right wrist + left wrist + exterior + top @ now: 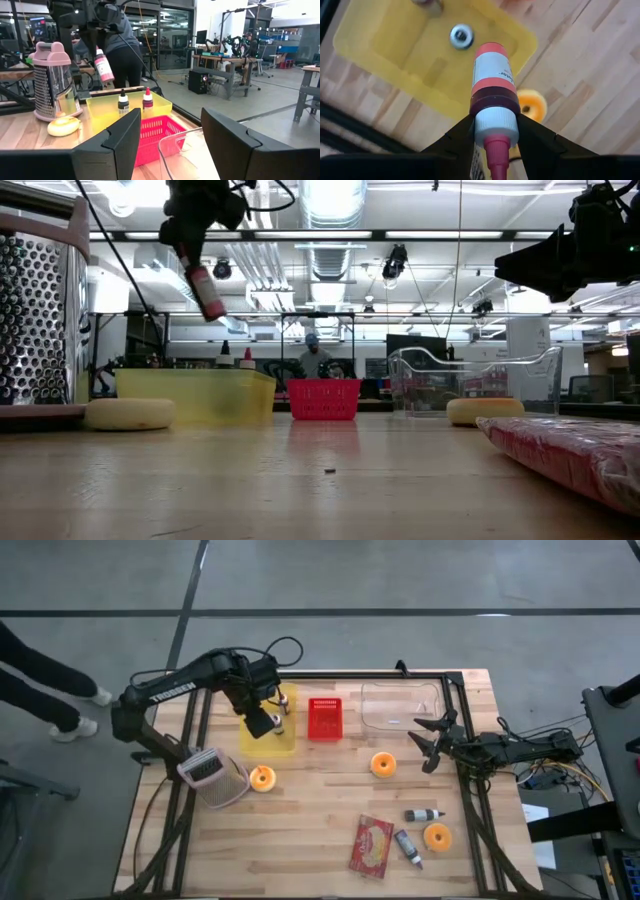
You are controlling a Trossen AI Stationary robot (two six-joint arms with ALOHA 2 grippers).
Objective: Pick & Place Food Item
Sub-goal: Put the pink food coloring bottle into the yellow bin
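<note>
My left gripper [262, 722] is shut on a red bottle [492, 82] with a white label and a white cap. It holds the bottle in the air over the yellow tray [250, 740]. In the low view the bottle [207, 290] hangs well above the tray [195, 395]. Two small bottles [123, 102] [147, 99] stand upright on their bases in the tray. My right gripper [430, 745] is open and empty at the table's right, near the clear container [400, 705]. My left gripper pinches the bottle's white cap end [493, 120] between its two fingers, one on each side. The fingers come from above, pointing down. The bottle hangs below them, base down and tilted, lifted clear of the tray.
A red basket [324, 718] stands between the yellow tray and the clear container. A pink-topped grater [210, 775] stands at the left. Orange rings [262, 778] [383, 764] [437, 835], a red packet [372, 845] and two small tubes [425, 814] [408, 845] lie nearer the front.
</note>
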